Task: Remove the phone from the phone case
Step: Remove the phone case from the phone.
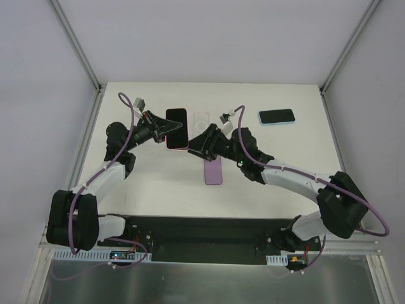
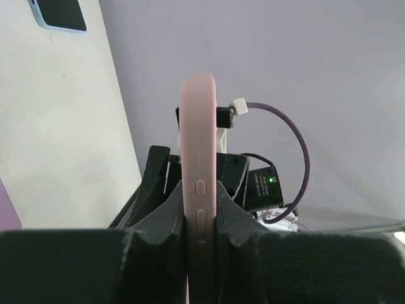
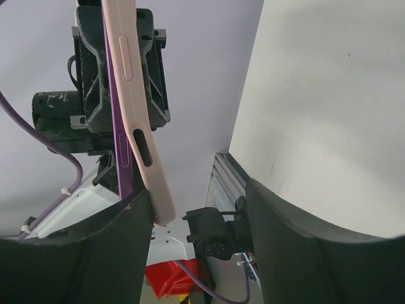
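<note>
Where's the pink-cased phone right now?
In the top view, left of centre, the pink-cased phone is clamped in the left end effector, just left of the clear case.

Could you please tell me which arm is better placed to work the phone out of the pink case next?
Probably the right. The left gripper is clamped on the pink case, holding it; the right gripper is open, with the case's end beside one finger.

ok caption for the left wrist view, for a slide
Left gripper clamped on the edge of the pink phone case, a second phone on the table behind.
</note>
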### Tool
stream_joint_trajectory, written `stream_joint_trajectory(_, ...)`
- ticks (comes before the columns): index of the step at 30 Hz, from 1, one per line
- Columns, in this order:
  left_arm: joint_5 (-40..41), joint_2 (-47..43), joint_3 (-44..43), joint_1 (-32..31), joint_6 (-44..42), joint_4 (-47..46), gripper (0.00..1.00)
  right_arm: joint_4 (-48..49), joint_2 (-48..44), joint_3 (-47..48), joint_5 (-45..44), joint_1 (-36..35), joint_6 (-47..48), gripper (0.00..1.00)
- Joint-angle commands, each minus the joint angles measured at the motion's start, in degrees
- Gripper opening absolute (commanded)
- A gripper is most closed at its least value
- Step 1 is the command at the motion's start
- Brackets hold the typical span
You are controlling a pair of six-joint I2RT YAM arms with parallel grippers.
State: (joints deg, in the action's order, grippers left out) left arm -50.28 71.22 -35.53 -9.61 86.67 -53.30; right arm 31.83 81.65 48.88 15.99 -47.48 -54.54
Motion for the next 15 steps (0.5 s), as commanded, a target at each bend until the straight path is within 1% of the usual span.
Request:
stream_joint_trajectory(1,-7.73,-1.52,2.57,-3.75,-1.06,-2.69,0.00,21.75,3.59,6.74,-1.67,-0.59,-6.62,0.62)
stream_joint_trajectory(4,-7.55,-1.70,3.71,-3.75,-1.94,-2.60,0.00,28.16,6.76,7.54,-0.96,-0.59,-10.92,0.61)
stream_joint_trajectory(7,-7.20,-2.05,5.11,-3.93,-2.82,-2.51,0.00,30.91,8.61,8.51,-0.70,-0.59,-13.30,0.59)
stream_joint_trajectory(14,-6.23,-2.93,6.17,-5.68,-5.81,-0.50,0.00,29.52,10.46,12.46,0.71,-0.59,-13.75,0.57)
stream_joint_trajectory(15,-5.88,-2.93,6.09,-6.30,-6.08,0.21,0.00,29.08,10.90,13.60,0.97,-0.59,-13.92,0.53)
